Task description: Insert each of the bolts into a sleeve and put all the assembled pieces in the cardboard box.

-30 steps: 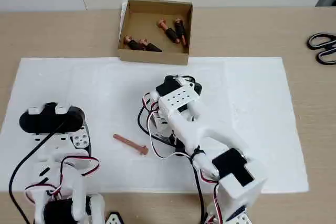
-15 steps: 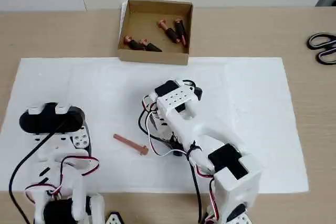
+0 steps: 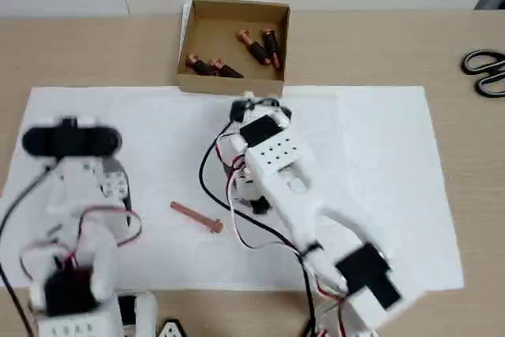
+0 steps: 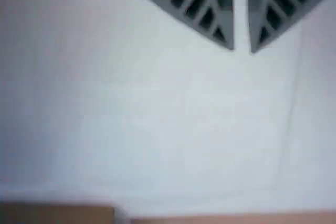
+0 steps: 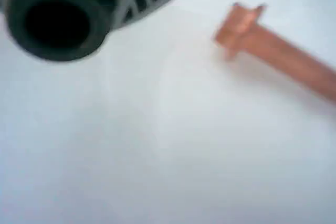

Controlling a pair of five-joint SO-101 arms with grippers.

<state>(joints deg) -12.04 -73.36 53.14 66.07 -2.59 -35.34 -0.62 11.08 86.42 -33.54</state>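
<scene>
A copper bolt [image 3: 197,217] lies on the white paper between the two arms; its head [image 5: 239,22] lies a short way from the sleeve in the right wrist view. My right gripper [image 5: 79,3] is shut on a black sleeve [image 5: 55,24], whose open bore faces the camera just above the paper. The right arm [image 3: 272,155] stretches over the middle of the paper. My left gripper [image 4: 241,48] hangs shut over bare paper near the paper's edge, holding nothing. The left arm [image 3: 75,187] stands at the left. Several assembled pieces [image 3: 256,46] lie in the cardboard box [image 3: 229,84].
The white paper [image 3: 379,163] covers most of the wooden table. Scissors [image 3: 485,71] lie at the far right edge. The box stands just beyond the paper's far edge, ahead of the right arm.
The left arm has lifted and swung toward the far side. The right arm has turned, its wrist shifting a little toward the box. The bolt has not moved.
</scene>
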